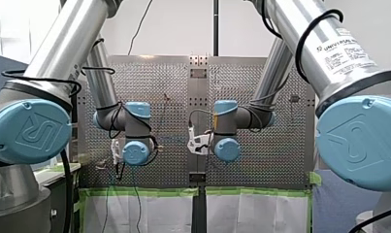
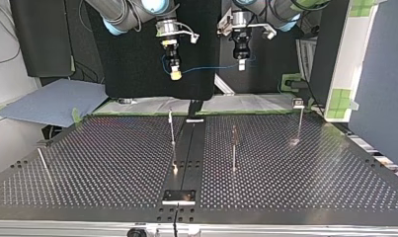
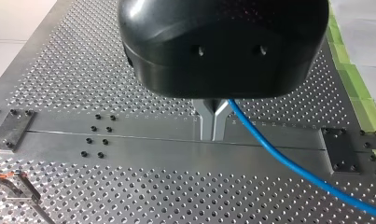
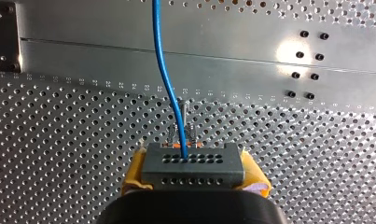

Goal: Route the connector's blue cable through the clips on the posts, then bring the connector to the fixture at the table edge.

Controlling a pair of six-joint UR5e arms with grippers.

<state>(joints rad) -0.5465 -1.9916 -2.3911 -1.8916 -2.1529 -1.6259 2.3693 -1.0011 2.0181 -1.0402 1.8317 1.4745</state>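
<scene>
Surface: perforated metal tabletop (image 2: 112,163), with a smooth central strip (image 2: 189,148) running from the far edge to the near edge in the top view.
Right arm: right gripper (image 2: 175,74) hung well above the tabletop, left of centre in the top view. Its yellow pads (image 4: 135,173) were clamped on the two ends of the connector.
Connector: grey connector (image 4: 192,164) with rows of small holes, held level between the pads, in the air and off the tabletop.
Cable: blue cable (image 4: 164,79) left the middle of the connector's face and ran ahead of the right gripper. In the top view it sagged across to the other arm.
Left arm: left gripper (image 3: 212,135) also hung above the tabletop. Its metal fingers (image 3: 205,121) met at the tips, closed. The cable came out just beside them from under the black housing, and I could not tell whether it was pinched.
Posts: four thin posts (image 2: 234,148) stood upright on the tabletop, below both grippers.
Clip: one clip (image 4: 181,119) sat under the cable, just ahead of the connector, not touching it.
Near edge: dark plate (image 2: 179,196) at the strip's end, well apart from the connector.
</scene>
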